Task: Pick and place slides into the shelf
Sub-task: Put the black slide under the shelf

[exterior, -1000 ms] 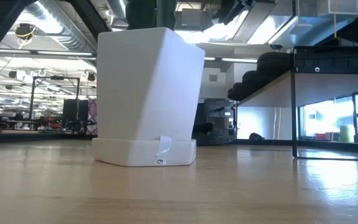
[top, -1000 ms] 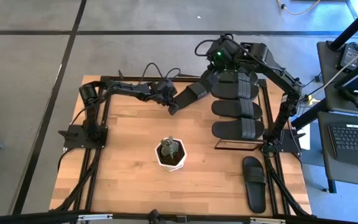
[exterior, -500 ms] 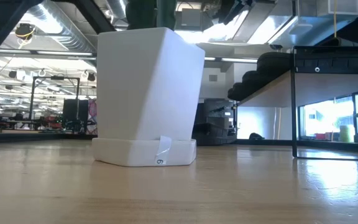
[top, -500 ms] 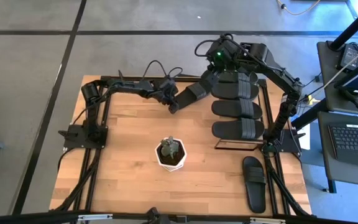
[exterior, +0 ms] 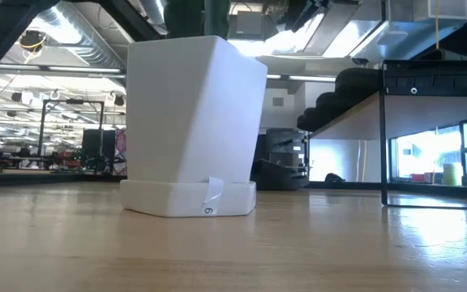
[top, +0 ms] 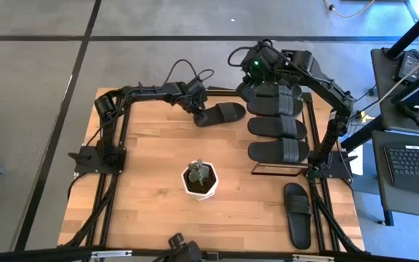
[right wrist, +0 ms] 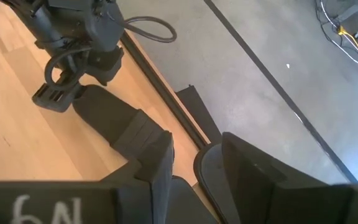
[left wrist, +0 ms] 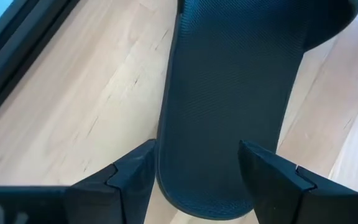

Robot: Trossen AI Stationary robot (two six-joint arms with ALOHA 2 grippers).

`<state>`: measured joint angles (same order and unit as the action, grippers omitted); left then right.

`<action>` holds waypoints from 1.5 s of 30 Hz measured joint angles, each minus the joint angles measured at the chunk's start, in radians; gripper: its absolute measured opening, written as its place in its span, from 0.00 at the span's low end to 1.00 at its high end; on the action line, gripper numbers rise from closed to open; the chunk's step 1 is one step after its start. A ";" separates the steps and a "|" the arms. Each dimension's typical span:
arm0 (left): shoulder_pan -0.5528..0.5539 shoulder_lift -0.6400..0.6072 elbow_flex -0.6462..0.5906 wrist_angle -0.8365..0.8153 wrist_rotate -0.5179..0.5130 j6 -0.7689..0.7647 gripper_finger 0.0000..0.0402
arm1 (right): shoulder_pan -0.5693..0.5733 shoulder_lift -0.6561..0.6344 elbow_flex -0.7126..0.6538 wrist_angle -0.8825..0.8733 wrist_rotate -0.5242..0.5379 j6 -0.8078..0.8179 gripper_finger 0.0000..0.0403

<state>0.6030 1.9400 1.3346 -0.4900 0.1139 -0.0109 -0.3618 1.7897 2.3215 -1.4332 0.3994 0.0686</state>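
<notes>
My left gripper point(top: 197, 115) reaches over the table's far part and grips one black slide point(top: 222, 114), which runs from it toward the shelf point(top: 276, 170). Several slides point(top: 278, 128) lie side by side on the shelf's top. One more slide point(top: 297, 214) rests sole down on the table at the near right. My right gripper point(top: 253, 81) stands open high above the shelf's far end, and a slide's rim point(right wrist: 207, 177) shows in the gap below its fingers. My left gripper pinches the slide's sole by its two long sides point(left wrist: 166, 155) near one rounded end, one finger point(left wrist: 132, 177) on each side. The fingers slant down from the table's left and lie along the slide. The strap point(right wrist: 137, 134) faces up at the other end.
A white pot with a small plant point(top: 200, 180) stands at the table's middle and fills the low view point(exterior: 193, 130). Black frame rails point(top: 158, 93) run along the table's far edge. Bare wood point(top: 151, 153) lies left of the pot.
My left gripper has risen a little and tipped, keeping its hold. The slide has turned about: it slanted up toward my right gripper, and now it lies along the table's far edge, its free end drawn back from the shelf's far corner.
</notes>
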 joint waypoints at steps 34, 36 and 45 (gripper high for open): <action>-0.013 -0.033 -0.046 -0.251 -0.045 0.124 0.54 | -0.003 0.000 0.000 -0.012 0.000 -0.052 0.35; -0.013 -0.009 -0.048 -0.244 -0.045 0.118 0.54 | -0.003 0.000 0.000 -0.012 0.000 -0.052 0.35; -0.012 0.019 -0.047 -0.090 -0.041 0.031 0.54 | -0.003 0.000 0.000 -0.031 0.000 -0.047 0.35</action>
<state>0.5907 1.9587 1.2875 -0.5801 0.0725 0.0204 -0.3645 1.7897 2.3214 -1.4644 0.3992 0.0219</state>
